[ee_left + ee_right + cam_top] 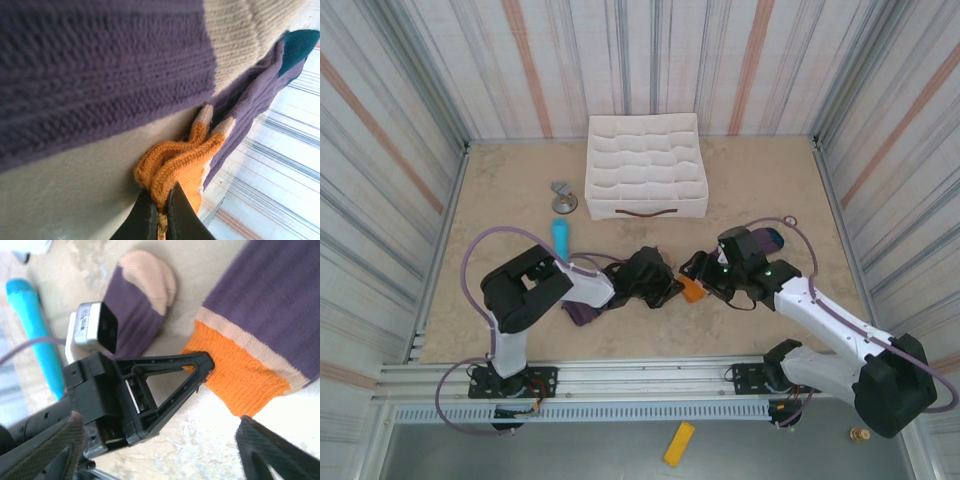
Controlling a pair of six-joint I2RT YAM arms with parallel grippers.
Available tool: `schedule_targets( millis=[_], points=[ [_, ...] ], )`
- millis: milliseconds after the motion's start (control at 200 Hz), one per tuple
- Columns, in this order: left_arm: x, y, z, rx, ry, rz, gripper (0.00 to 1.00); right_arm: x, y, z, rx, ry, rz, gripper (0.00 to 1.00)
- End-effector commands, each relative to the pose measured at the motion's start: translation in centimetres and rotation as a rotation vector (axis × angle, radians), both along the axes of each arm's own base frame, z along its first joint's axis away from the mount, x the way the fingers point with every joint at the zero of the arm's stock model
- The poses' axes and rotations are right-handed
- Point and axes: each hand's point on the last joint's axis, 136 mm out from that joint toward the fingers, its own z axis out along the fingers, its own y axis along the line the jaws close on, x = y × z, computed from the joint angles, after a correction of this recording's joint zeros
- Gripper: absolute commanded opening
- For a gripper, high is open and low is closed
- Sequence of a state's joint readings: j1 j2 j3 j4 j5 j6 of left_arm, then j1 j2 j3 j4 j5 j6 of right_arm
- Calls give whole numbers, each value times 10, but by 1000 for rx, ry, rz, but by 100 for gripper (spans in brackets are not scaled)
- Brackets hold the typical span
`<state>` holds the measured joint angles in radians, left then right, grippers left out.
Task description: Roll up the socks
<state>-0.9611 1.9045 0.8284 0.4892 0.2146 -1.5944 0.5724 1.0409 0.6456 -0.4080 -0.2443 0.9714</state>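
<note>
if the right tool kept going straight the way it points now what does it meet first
Most likely the left tool, lying across its path and pinching the orange cuff; depth is unclear, so the cuff might come first.

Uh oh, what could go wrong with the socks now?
The left gripper pinches just the edge of the orange cuff, so that purple sock might slip out when it pulls. The right gripper is open and very close to the left one, so they could bump. The light blue cylinder lies near the tan-toed sock and might get knocked away.
</note>
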Motion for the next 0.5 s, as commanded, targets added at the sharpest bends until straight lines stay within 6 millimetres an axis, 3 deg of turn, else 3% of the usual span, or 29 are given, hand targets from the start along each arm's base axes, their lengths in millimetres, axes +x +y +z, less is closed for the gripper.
schedule_targets(
  millis=[0, 235, 491],
  points=[
    [-5, 29, -19, 116, 27, 30, 0, -8, -6, 2, -164, -90, 151, 91],
    [-14, 42, -1, 134, 39, 13, 0, -20, 2, -4, -399, -253, 358, 98],
    [-28, 72, 10, 134, 133, 81, 0, -32, 20, -15, -478, -386, 477, 86]
  ],
)
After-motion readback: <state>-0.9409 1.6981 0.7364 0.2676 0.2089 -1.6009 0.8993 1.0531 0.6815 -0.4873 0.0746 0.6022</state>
